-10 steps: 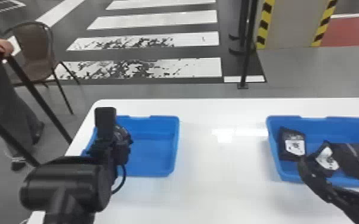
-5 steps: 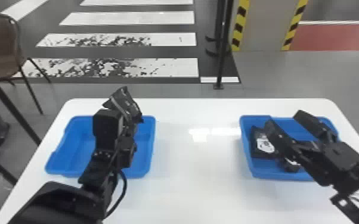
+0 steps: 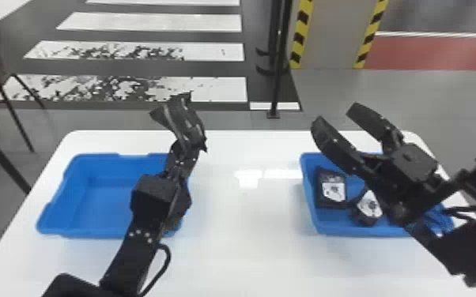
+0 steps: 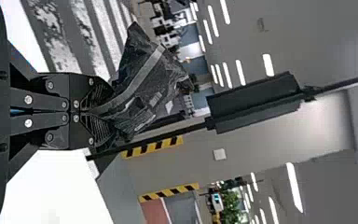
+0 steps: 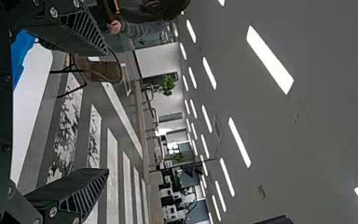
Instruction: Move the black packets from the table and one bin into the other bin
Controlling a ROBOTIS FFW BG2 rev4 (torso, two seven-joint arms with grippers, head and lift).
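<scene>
Robot's left side first: shallow blue plastic bin (image 3: 102, 197), smooth walls, lipped rim. Above its inboard end, the black left gripper (image 3: 184, 152) is pinched narrow on one end of a crinkled, glossy black packet (image 3: 182, 118); the rest fans out past the fingertips, long axis roughly carrying on their line. Already in hand, so what counts is the gap to the drop. I'd say that goes to the robot's right, across the shiny white tabletop (image 3: 241, 237), into the second blue plastic bin (image 3: 328, 230). Two flat black packets with white labels sit there: a squarish one (image 3: 324, 177) near the inboard wall, another (image 3: 369, 207) just beside it, turned at an angle. Black right gripper (image 3: 335, 115), flat ribbed fingers spread wide, nothing between them, hangs over that bin, nearer the drop than the left (my guess: it comes to meet the left gripper and takes the packet from it). Held packet's film looks slack, probably folds or swings on release; I'd lower it well inside the walls.
</scene>
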